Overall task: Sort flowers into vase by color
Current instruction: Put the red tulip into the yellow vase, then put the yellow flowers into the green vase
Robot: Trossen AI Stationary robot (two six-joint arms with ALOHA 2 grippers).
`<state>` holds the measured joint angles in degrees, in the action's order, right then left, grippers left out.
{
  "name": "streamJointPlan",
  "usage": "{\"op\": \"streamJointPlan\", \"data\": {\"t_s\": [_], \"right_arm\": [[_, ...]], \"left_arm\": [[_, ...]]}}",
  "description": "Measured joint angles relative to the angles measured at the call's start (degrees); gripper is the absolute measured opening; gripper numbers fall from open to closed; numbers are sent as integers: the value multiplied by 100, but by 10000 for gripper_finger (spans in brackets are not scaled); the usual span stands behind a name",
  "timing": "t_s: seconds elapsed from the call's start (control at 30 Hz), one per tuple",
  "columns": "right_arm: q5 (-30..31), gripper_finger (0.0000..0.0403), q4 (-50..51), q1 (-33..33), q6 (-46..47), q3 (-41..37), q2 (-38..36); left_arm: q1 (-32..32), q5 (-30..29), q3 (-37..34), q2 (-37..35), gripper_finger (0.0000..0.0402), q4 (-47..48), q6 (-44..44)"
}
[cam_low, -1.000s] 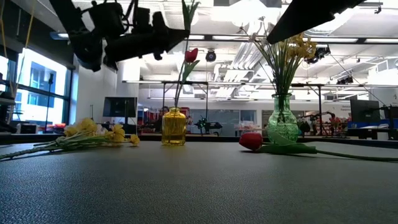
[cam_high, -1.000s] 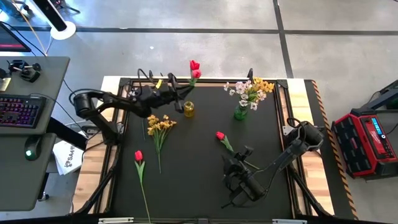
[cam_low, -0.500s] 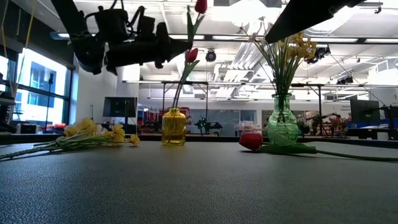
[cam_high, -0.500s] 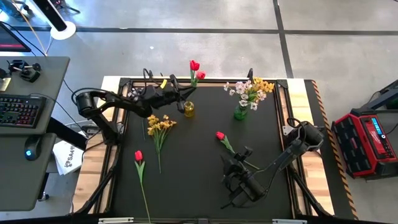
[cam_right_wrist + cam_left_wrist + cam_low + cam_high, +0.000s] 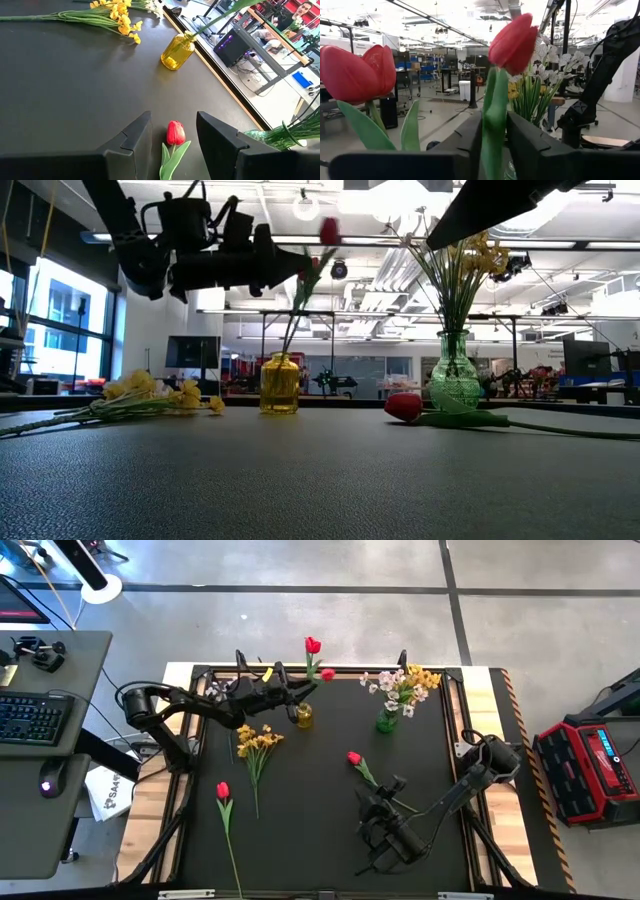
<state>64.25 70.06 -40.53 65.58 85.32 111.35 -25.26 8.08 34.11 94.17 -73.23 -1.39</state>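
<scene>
The left gripper [image 5: 291, 693] is clamped on a tulip stem [image 5: 492, 125], just at 9 o'clock of the yellow vase [image 5: 303, 716], which holds two red tulips [image 5: 313, 645]. The right gripper [image 5: 385, 802], fingers apart, waits at 5 o'clock of a third tulip [image 5: 354, 758] lying flat. A fourth tulip [image 5: 223, 791] and one yellow spray [image 5: 256, 739] lie at 8 o'clock. The green vase [image 5: 387, 720] holds yellow and white sprays; their number cannot be told.
</scene>
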Motion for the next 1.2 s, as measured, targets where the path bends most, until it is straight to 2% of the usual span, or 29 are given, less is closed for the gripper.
{"op": "streamJointPlan", "data": {"t_s": [0.2, 0.47, 0.57, 0.67, 0.8, 0.9, 1.0, 1.2], "right_arm": [[-122, 140, -2, 0, -1, 0, 0], [-230, 140, -27, 0, -1, 0, 0], [-762, 140, -26, 4, -130, 0, 0], [-1323, 140, -39, 37, -288, 0, 0], [-1823, 140, -121, 73, -541, 0, 0], [-2203, 140, -364, 142, -985, 2, 0], [-2623, 140, -534, 231, -1768, 0, 0], [-2907, 135, -458, 523, -2507, 1, 0]], "left_arm": [[0, 0, -1, -24, 112, 16, 4], [141, 4, -4, -455, 115, 63, 303], [313, -55, -4, -799, 115, 474, 488], [654, -458, -4, -1240, 115, 1348, 909], [1504, -1716, -4, -1911, 115, 2684, 2099], [2252, -2816, -4, -2309, 115, 3639, 2635], [2958, -3930, -4, -2601, 115, 4447, 2683], [4344, -6328, -4, -2888, 115, 5544, 2070]]}}
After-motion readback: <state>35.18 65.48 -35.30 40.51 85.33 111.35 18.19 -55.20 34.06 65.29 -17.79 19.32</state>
